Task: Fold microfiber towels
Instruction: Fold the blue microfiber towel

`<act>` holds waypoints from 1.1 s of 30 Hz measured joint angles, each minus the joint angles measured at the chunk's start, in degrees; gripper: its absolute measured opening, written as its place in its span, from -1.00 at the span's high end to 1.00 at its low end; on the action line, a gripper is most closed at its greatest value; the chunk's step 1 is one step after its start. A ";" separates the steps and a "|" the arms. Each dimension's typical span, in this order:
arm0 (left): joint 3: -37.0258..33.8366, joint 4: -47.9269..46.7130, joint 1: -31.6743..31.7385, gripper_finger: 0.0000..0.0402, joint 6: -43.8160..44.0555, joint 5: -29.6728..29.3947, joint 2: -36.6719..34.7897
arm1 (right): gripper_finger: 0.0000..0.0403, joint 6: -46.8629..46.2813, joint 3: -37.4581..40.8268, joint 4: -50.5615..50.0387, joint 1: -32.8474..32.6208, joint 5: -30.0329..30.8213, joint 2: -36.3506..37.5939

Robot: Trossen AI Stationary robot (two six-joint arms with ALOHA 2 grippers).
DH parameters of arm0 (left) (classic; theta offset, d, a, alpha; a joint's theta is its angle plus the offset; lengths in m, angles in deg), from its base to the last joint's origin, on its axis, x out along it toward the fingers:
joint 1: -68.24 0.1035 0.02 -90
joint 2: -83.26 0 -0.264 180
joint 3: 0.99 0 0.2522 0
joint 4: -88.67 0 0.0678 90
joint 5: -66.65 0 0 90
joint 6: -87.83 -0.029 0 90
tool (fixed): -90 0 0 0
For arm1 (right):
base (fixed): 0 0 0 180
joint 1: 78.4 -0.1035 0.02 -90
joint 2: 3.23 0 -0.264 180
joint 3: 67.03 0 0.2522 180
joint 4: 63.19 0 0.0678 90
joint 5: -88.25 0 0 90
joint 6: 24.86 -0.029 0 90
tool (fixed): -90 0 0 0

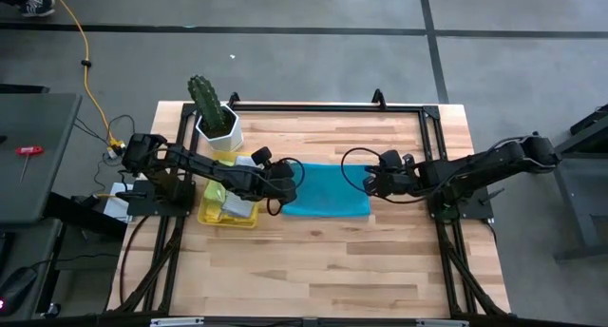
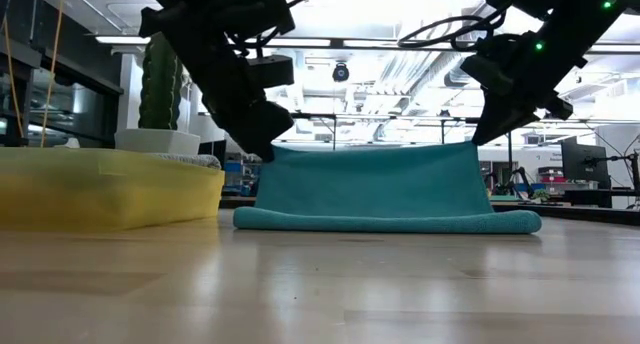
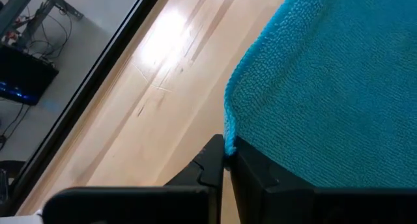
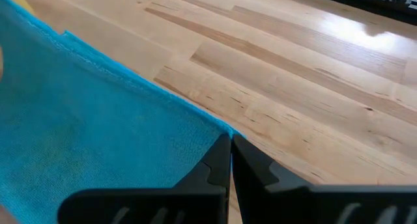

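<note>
The left gripper (image 1: 287, 181) pinches one upper corner of the blue towel (image 1: 328, 191) at mid-table, and the right gripper (image 1: 372, 182) has its fingers pressed together on the opposite corner. Between them the held edge is up off the wooden table (image 1: 313, 260), with the rest folded along the surface. Just beside the left gripper sits the yellow tray (image 1: 211, 213), a potted cactus (image 1: 211, 106) behind it.
</note>
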 joint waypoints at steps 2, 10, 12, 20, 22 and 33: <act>0.00 0.02 0.00 0.91 0.00 0.00 0.00 | 1.00 0.00 0.00 0.00 0.00 0.00 0.00; 0.00 0.42 0.00 0.89 0.02 -0.02 0.00 | 1.00 0.00 0.00 0.00 0.00 -0.02 0.00; 0.00 0.43 0.00 0.89 0.02 -0.25 0.00 | 1.00 0.00 0.00 0.00 0.00 -0.02 0.00; 0.00 0.37 0.84 0.88 0.02 -1.16 0.00 | 0.82 0.00 0.00 0.00 0.00 0.04 0.00; 0.00 0.42 1.58 0.83 0.02 -1.13 0.00 | 0.68 0.12 0.00 -0.02 0.00 0.81 0.00; 0.00 4.06 4.50 0.17 -9.26 2.06 0.00 | -0.07 2.51 0.00 -0.44 3.45 2.03 0.00</act>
